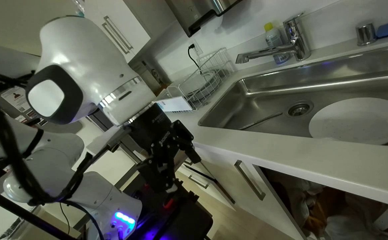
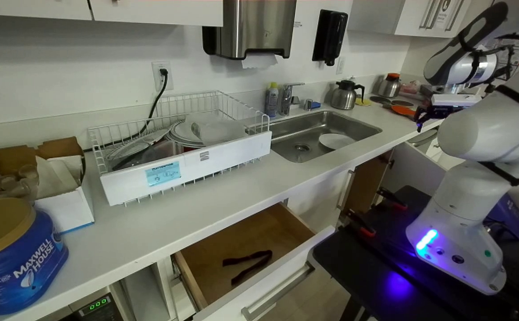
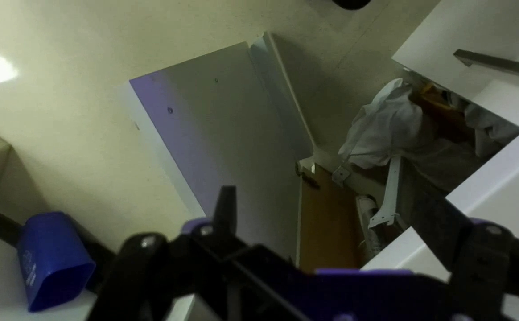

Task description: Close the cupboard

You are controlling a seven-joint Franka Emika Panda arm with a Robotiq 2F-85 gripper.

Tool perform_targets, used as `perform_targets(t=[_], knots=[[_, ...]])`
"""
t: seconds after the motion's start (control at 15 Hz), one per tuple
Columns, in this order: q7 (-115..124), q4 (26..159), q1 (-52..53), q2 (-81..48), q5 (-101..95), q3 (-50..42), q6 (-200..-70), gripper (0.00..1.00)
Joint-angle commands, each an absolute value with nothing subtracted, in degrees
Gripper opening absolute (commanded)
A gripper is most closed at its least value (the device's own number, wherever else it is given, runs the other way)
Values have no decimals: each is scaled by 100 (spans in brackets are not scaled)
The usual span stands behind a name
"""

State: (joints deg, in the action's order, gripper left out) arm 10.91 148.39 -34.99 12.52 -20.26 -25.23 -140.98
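a: where is the cupboard (image 1: 264,210) located?

b: it is the white base unit beneath the counter (image 1: 274,146) and the sink (image 1: 260,103). one door (image 3: 224,142) is swung outward, joined by a hinge (image 3: 309,179) to the brown side wall (image 3: 331,218). the opening exposes crumpled white material (image 3: 384,125) and orange-brown contents (image 3: 442,107).

a: what is the condition of the gripper (image 1: 184,174)?

b: its two fingers (image 3: 226,209) are spread. the wrist view shows them well apart and looks down on the door beyond them.

a: which adjacent items are noted?

b: a white plate (image 1: 360,120) lies in the sink. a dish rack (image 2: 188,165) stands on the counter, near the sink. in an exterior view, a drawer (image 2: 259,232) is pulled out below the counter, with a dark strap (image 2: 246,257) lying inside. the wrist view also shows a blue bin (image 3: 52,254), well apart from the door.
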Motion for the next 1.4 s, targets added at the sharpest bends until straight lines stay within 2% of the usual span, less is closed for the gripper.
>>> perform_targets(t=[0.0,0.53,0.67,0.93,1.07,1.33], knots=[[987,14419,-3639,689,-1139,-2912,-14126,100],[963,13647,-4035,-868,590,-3596,-14571,100],[248,13937,-4030,-378,1050,-3403,-14202,100],[401,13825,-4014,-646,931,-3414,-14362,100],[799,13879,-3973,-813,1292,-3340,-15344,100],[1592,13597,-3975,-1550,1440,-3423,-16497,100]])
